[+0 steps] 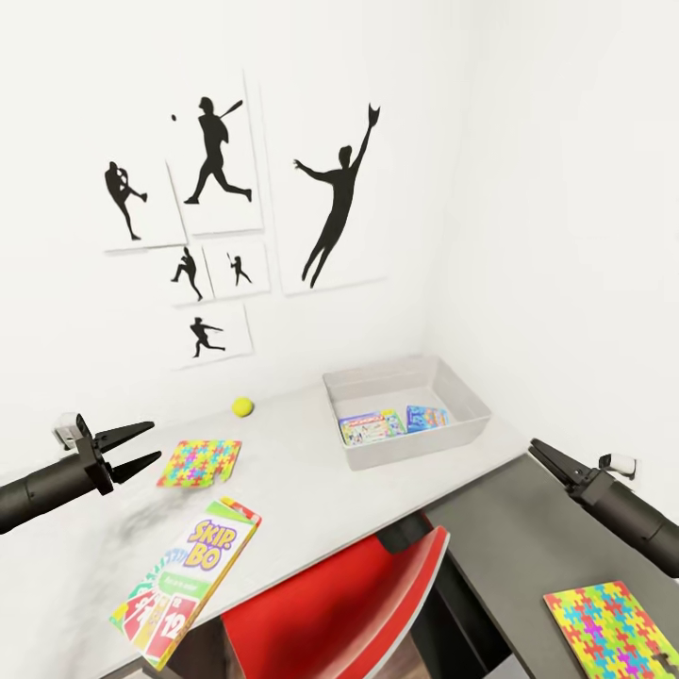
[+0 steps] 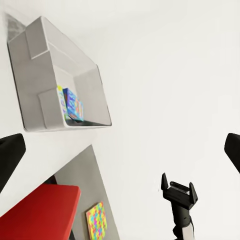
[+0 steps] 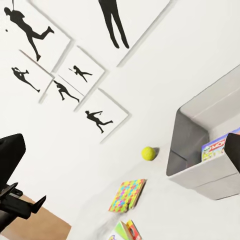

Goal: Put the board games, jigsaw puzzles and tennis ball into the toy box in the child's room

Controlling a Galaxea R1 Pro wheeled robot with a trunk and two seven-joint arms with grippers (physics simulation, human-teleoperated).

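Desk: long pale white-grey top, smooth, lying against the white wall and running into the corner. Lower dark-grey cabinet top: matte, sitting beside the desk's near edge at the right, carrying one jigsaw puzzle at its near end. Red chair: glossy curved back, standing tucked at the desk's front edge. Toy box: shallow pale grey translucent tray with sloping sides, resting at the desk's far right end near the corner, holding two colourful board games lying flat on its floor. Skip-Bo board game: thin printed box, overhanging the desk's near edge at the left. Second jigsaw puzzle: squarish sheet of yellow, pink, blue and green pieces, lying mid-desk with bare top around it. Tennis ball: small, yellow-green, sitting near the wall, well apart from the toy box. Left gripper: black, hovering above the desk's left part, jaws standing apart and holding nothing. Right gripper: black, hovering above the cabinet top, jaws standing wide apart.
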